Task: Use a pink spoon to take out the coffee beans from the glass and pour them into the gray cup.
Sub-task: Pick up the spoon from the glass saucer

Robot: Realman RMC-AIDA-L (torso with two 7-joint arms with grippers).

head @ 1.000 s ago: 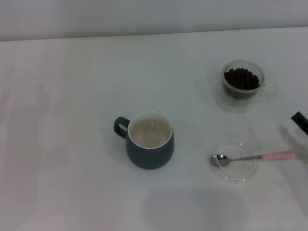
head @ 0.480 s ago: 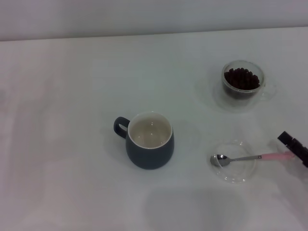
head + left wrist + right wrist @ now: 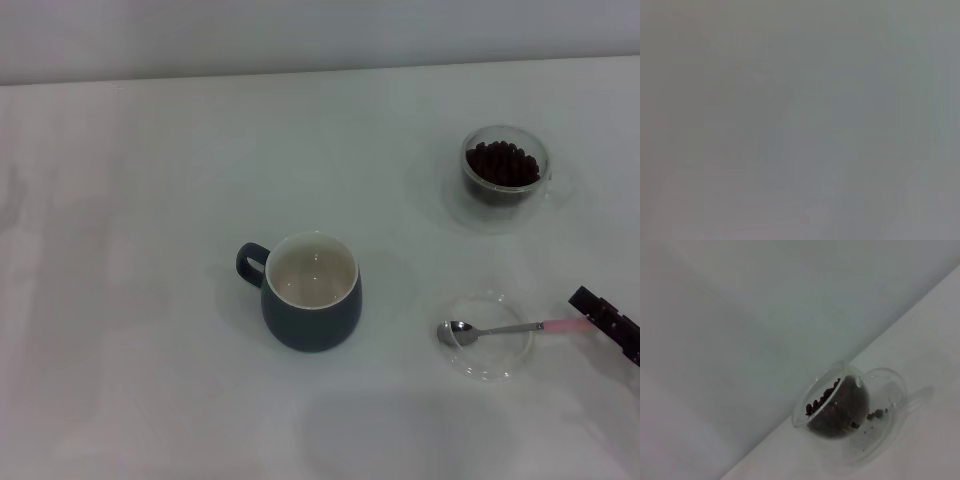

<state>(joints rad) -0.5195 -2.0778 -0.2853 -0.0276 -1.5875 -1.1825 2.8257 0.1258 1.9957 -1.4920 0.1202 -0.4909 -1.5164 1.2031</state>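
Note:
The pink spoon (image 3: 520,327) lies with its metal bowl in a flat clear glass dish (image 3: 490,362) and its pink handle pointing right. My right gripper (image 3: 600,317) comes in from the right edge and sits at the end of the handle, covering its tip. The glass (image 3: 505,170) with the coffee beans (image 3: 503,163) stands at the back right, and it also shows in the right wrist view (image 3: 840,410). The gray cup (image 3: 312,292) stands upright mid-table, empty, its handle to the left. My left gripper is out of view.
The white table (image 3: 150,200) ends at a pale wall along the back. The left wrist view shows only a blank grey surface.
My right gripper has come in from the right edge, down and to the left, onto the end of the spoon's pink handle. The spoon, glass and cup have not moved.

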